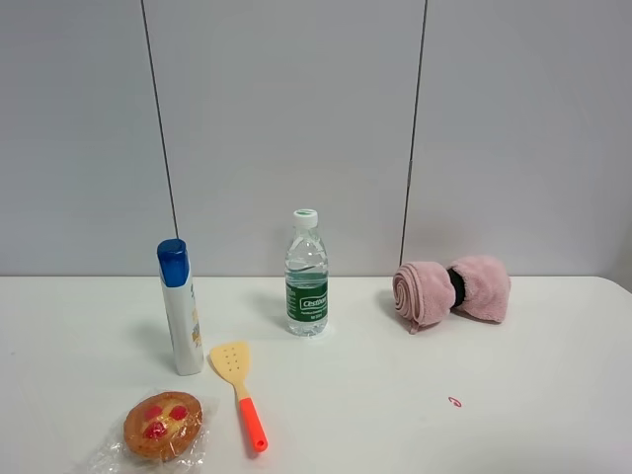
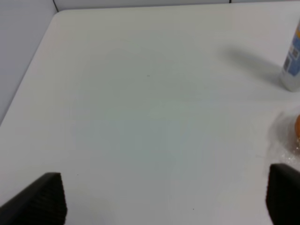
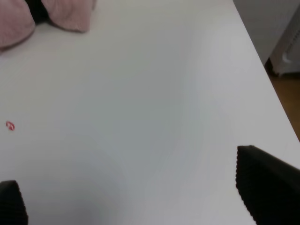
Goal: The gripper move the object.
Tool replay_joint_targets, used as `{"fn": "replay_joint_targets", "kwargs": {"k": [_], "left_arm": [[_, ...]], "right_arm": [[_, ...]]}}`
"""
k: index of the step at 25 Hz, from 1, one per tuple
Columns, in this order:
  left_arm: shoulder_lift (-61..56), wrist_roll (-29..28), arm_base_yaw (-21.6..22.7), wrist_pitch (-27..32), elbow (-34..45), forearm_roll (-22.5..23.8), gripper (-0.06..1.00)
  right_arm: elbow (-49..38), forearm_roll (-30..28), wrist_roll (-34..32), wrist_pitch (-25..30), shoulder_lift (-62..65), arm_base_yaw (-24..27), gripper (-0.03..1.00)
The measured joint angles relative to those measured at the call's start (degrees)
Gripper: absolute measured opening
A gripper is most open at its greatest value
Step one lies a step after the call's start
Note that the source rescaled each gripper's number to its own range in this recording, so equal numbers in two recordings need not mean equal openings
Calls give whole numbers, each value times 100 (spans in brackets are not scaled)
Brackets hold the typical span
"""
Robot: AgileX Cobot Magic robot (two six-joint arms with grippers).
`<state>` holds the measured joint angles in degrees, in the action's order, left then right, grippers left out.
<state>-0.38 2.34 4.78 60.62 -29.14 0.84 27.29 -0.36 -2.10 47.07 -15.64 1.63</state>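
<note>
The pastry [image 1: 163, 426], round, golden-brown with red spots and wrapped in crinkly clear plastic, lies on the white table [image 1: 395, 375] at the front left. Its plastic edge shows in the left wrist view [image 2: 289, 138]. Neither gripper shows in the exterior high view. In the left wrist view the left gripper [image 2: 164, 201] is open and empty above bare table, its fingers [image 2: 40, 199] wide apart, the pastry just beyond one fingertip. In the right wrist view the right gripper [image 3: 136, 197] is open and empty over bare table near the table's right edge.
A white bottle with a blue cap [image 1: 180, 308] stands behind the pastry. A yellow spatula with an orange handle [image 1: 240, 390] lies beside it. A water bottle [image 1: 306, 276] stands mid-table. A rolled pink towel [image 1: 450, 289] lies at the back right. A small red mark [image 1: 454, 402] is on the table.
</note>
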Motion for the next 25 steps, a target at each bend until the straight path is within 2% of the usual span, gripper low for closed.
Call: {"fn": "replay_joint_targets", "kwargs": {"k": [3, 6, 10, 14, 15, 20, 25], "left_arm": [[0, 0, 0, -2, 0, 0, 100], [0, 0, 0, -2, 0, 0, 100], [0, 0, 0, -2, 0, 0, 100], [0, 0, 0, -2, 0, 0, 100], [0, 0, 0, -2, 0, 0, 100], [0, 0, 0, -2, 0, 0, 100], [0, 0, 0, -2, 0, 0, 100]], "right_arm": [[-145, 36, -120, -332, 295, 0, 81], [-118, 36, -270, -288, 365, 0, 81], [170, -88, -299, 427, 318, 0, 81], [225, -150, -300, 1450, 272, 0, 81], [225, -150, -300, 1539, 272, 0, 81], [132, -151, -300, 1432, 548, 0, 81], [127, -156, -300, 1413, 1464, 0, 81]]}}
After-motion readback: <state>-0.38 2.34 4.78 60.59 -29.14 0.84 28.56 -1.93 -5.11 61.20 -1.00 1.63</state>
